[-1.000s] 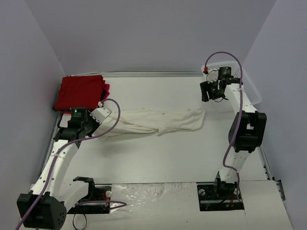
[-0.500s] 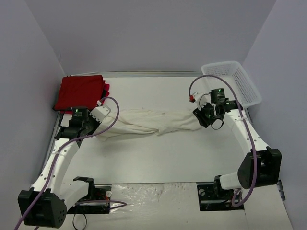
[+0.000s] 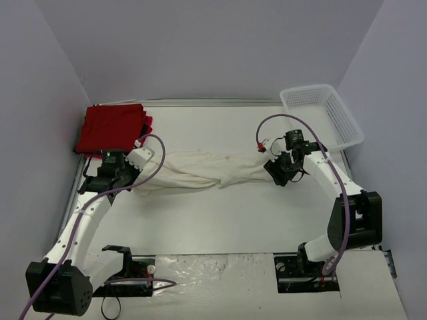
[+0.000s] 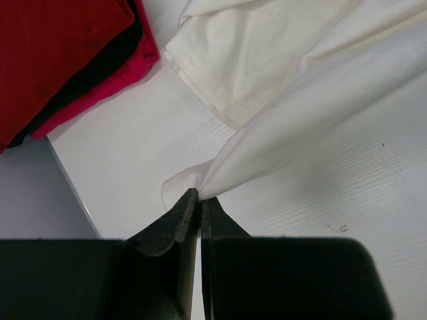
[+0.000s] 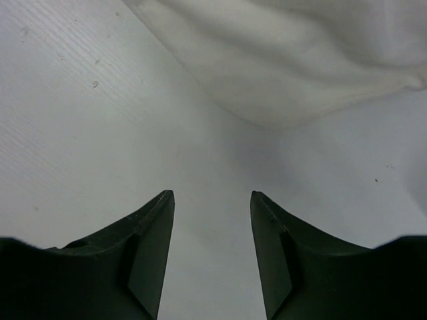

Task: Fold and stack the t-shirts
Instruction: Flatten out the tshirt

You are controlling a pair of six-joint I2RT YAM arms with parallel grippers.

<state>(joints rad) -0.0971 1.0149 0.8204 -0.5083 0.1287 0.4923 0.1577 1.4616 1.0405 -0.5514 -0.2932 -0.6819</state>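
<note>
The white shirt [image 3: 213,170], pinched by the left claw [image 4: 199,197], could be missed by the spread right claw [image 5: 212,195] set short of it.

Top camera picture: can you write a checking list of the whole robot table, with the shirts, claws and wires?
Surface: white table, a few tiny dark specks.
Job's things: cream-white t-shirt bunched in a long twisted strip across the middle, not folded; red t-shirts stacked flat in the far left corner.
Clutter: white mesh basket in the far right corner.
Grippers: left gripper shut on a corner of the cream-white t-shirt; right gripper open, holding nothing, just short of the shirt's right end.
Cables: purple cables, one looping off each arm.
Surroundings: plain grey walls on three sides.
</note>
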